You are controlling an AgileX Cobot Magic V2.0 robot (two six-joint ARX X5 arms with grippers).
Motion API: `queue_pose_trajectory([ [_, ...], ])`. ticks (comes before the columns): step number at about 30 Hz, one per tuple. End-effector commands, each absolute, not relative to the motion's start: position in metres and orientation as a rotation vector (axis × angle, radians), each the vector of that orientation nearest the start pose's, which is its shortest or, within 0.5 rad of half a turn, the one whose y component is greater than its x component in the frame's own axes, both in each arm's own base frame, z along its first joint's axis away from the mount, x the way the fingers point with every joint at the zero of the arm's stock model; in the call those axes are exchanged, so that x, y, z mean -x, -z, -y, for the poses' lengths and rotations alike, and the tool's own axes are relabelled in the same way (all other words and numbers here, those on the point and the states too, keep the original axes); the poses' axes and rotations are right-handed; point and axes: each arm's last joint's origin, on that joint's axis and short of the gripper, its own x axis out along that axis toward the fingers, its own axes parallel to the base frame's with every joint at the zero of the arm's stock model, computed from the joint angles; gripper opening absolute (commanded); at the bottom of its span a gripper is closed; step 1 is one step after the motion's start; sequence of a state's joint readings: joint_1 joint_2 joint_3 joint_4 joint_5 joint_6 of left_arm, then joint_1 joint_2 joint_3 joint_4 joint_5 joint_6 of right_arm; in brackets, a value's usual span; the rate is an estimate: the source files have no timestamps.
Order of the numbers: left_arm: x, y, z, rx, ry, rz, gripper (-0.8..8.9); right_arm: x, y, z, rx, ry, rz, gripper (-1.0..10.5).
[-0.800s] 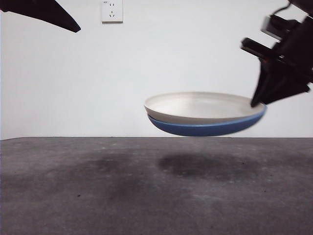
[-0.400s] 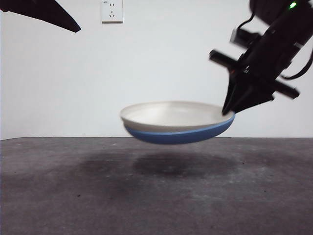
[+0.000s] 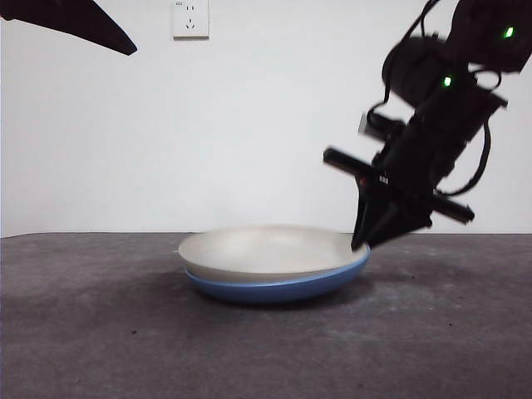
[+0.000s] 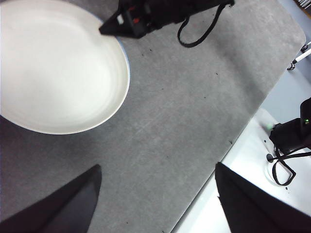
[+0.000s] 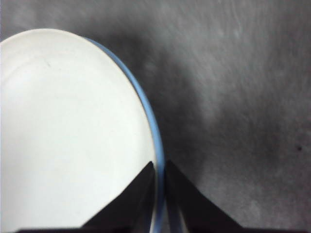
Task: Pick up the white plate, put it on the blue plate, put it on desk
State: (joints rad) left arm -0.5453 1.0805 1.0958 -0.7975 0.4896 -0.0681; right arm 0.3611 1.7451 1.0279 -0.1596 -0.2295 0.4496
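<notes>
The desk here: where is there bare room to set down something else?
The desk shows bare grey in front of the stacked plates and out to both sides. The crowded spot is mid-desk: the white plate sits in the blue plate, with the right gripper clamped on their rim. The left gripper hangs open above.

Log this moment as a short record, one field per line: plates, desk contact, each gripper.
stack: white plate nested in blue plate
desk contact: the blue plate's underside appears to rest on the desk
right gripper: shut on the stacked rims at the stack's edge, one jaw over the white plate, the other outside the blue rim
left gripper: open, holding nothing, raised above the desk beside the stack
release: not yet done
</notes>
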Motion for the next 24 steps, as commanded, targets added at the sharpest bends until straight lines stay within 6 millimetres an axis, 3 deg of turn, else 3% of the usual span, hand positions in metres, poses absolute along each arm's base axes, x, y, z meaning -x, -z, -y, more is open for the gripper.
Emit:
queue_pose_trajectory([
  [1,-0.169,-0.337,0.120,0.026,0.969,-0.835,3.71,-0.333,-0.171,-0.135,-0.363,-0.340,-0.988,0.1],
  [9,-0.169,-0.337,0.120,0.026,0.969,-0.834,3.71,-0.333,-0.168,-0.135,-0.357,-0.338,-1.001,0.2],
  [16,-0.169,-0.337,0.120,0.026,0.969,-0.835,3.71,-0.332,-0.170,-0.134,-0.355,-0.335,-1.009,3.1],
  [24,-0.169,-0.337,0.120,0.026,0.969,-0.834,3.71,-0.320,-0.209,-0.130,-0.326,-0.373,-0.910,3.3],
])
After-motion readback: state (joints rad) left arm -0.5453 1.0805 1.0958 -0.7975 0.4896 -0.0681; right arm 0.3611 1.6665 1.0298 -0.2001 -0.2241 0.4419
